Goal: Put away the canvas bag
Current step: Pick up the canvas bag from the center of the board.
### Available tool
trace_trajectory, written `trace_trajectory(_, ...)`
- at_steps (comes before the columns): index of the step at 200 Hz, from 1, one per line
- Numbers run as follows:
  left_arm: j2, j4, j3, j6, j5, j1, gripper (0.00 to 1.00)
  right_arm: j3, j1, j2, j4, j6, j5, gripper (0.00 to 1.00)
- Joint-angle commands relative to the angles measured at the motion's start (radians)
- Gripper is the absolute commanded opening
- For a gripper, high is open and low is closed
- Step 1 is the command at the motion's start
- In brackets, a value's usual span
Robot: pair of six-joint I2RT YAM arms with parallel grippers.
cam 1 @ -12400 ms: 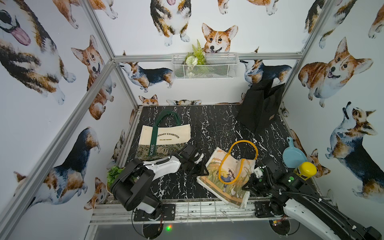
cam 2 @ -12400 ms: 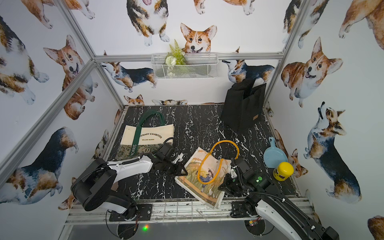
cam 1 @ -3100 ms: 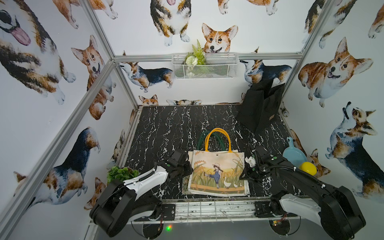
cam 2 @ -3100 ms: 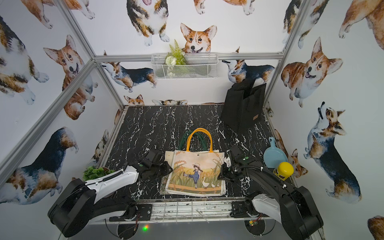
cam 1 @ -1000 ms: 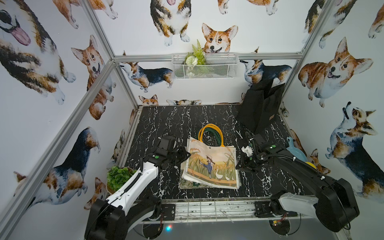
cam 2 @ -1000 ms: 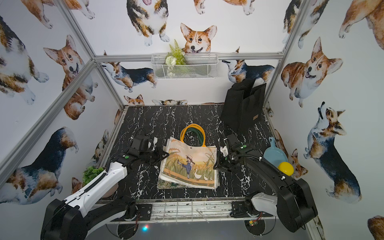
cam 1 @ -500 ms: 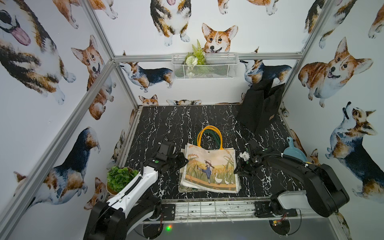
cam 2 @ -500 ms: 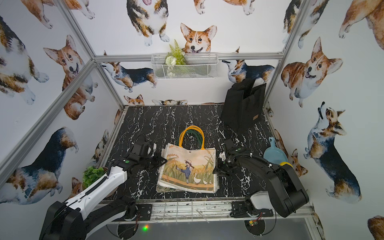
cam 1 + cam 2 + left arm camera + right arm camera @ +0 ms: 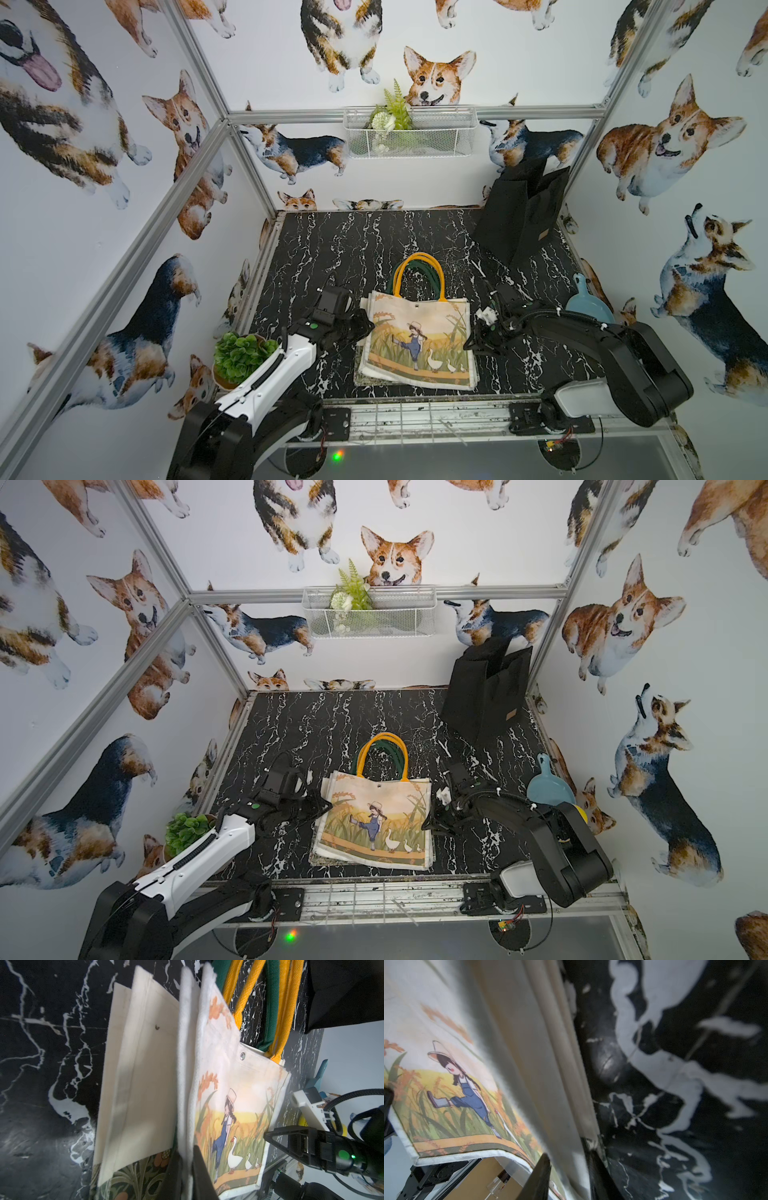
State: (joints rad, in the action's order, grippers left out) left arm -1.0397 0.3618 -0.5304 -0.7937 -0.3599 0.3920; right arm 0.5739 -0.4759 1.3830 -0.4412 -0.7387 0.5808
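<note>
The canvas bag (image 9: 419,336) (image 9: 374,812), cream with a girl-and-geese print and yellow handles, lies flat near the table's front on a second bag with green handles (image 9: 432,274). My left gripper (image 9: 368,328) (image 9: 326,804) is at its left edge. In the left wrist view the left gripper (image 9: 186,1149) is shut on the canvas bag's (image 9: 239,1088) thick white edge, beside the lower bag's floral print (image 9: 135,1176). My right gripper (image 9: 469,345) (image 9: 428,825) is at the right edge. In the right wrist view the right gripper (image 9: 569,1155) is part open around the canvas bag's (image 9: 446,1064) layered edge.
A black bag (image 9: 519,216) stands open at the back right corner. A white wire basket (image 9: 409,133) with greenery hangs on the back wall. A potted plant (image 9: 241,357) sits front left by the left arm. A blue scoop (image 9: 590,305) lies at the right wall.
Over the last second both grippers have come toward the front with the stacked bags, which now lie flatter and squarer. Long before, the two bags lay apart.
</note>
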Motion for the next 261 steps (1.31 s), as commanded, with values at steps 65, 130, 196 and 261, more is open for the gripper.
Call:
trace_trajectory(65,0.007,-0.008,0.008,-0.001,-0.018,-0.002,0.00,0.005,-0.008,-0.063,0.033,-0.069,0.018,0.08)
trace_trajectory(130,0.006,0.057,-0.098,0.044,-0.024,-0.023,0.00,0.122,-0.008,-0.118,-0.073,-0.059,0.009,0.00)
trace_trajectory(196,0.009,0.118,-0.153,0.091,-0.088,-0.121,0.00,0.261,-0.007,-0.044,-0.099,-0.053,0.016,0.00)
trace_trajectory(261,0.039,0.131,-0.131,0.093,-0.122,-0.154,0.00,0.278,-0.008,-0.063,-0.124,-0.055,0.019,0.00)
